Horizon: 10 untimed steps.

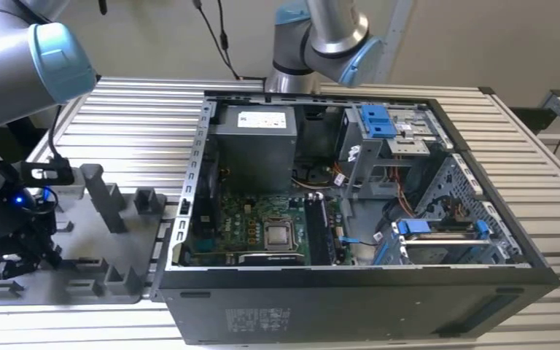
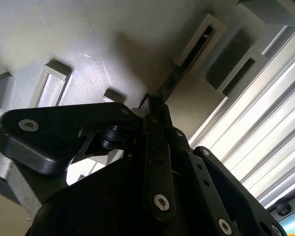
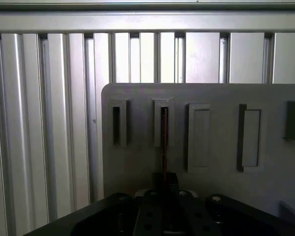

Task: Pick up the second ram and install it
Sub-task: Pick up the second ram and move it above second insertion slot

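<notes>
**Position.** I found the gripper (image 2: 155, 109) low over the grey fixture plate (image 1: 90, 240), at the plate's edge on the exterior view's left. It was well apart from the open computer case (image 1: 358, 310).

**Grip.** Its fingers were pressed together on the near end of the second ram (image 3: 163, 135), pinching the thin board across its faces.

**Part.** In the first wrist view the ram sat edge-on in the second slot in from the plate's side edge, in line with the fingers.

**Judgement.** The pick was in hand and the install not begun. For a sound pick I would hold the grip square and centred on the board's thickness, then draw along the slot's line without twist. A skewed pull could bind the ram against the slot walls or let it slip.
</notes>
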Tool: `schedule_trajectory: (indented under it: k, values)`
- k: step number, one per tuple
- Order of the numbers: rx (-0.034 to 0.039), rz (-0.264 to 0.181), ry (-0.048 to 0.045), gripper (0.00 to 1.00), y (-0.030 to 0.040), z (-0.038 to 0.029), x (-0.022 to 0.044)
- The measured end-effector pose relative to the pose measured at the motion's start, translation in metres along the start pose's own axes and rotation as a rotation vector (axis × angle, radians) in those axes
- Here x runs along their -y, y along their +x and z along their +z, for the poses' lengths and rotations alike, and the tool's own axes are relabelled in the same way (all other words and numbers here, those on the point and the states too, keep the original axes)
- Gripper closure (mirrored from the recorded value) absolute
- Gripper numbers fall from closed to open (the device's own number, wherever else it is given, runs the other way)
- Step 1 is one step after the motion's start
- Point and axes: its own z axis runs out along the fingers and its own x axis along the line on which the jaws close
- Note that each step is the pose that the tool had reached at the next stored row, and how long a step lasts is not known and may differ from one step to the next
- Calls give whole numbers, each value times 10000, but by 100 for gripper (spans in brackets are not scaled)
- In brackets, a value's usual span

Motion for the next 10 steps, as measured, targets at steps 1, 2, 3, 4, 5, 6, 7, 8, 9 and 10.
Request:
schedule_trajectory:
  k: [1,2,3,4,5,6,7,8,9,10]
  values:
    - [0,-1,0,86,0,0,0]
    - [0,-1,0,86,0,0,0]
    - [0,-2,0,86,0,0,0]
    - [0,-3,0,86,0,0,0]
    - [0,-4,0,86,0,0,0]
    - [0,-5,0,86,0,0,0]
    - [0,-6,0,86,0,0,0]
    - [0,-6,0,86,0,0,0]
    - [0,-7,0,86,0,0,0]
    - [0,-8,0,86,0,0,0]
